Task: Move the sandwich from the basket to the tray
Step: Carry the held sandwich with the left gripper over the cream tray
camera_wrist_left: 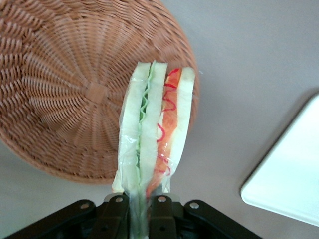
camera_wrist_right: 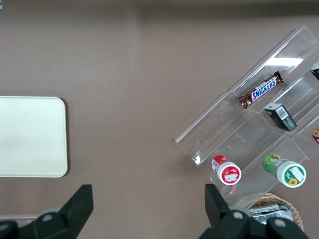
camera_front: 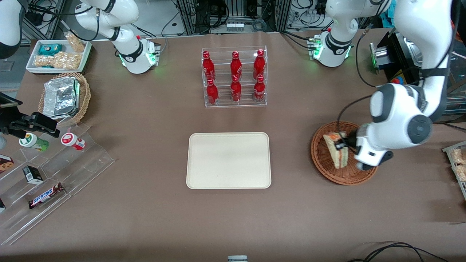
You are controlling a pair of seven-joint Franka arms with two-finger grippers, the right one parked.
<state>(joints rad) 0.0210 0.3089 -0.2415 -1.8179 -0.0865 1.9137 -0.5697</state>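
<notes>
A: Status of my gripper (camera_front: 344, 143)?
B: I read it clamped on the wrapped sandwich (camera_wrist_left: 152, 132), held above the basket (camera_front: 324, 160). The tray (camera_front: 228, 160) lies bare, well apart, toward the parked arm's end

Candy bar (camera_wrist_right: 260, 90): we read "SNICKERS" on its brown wrapper; it lies on the clear stepped stand (camera_wrist_right: 239, 134).
Same bar, front view (camera_front: 46, 195): we read "SNICKERS" there too.
Other labels: we cannot read any.
</notes>
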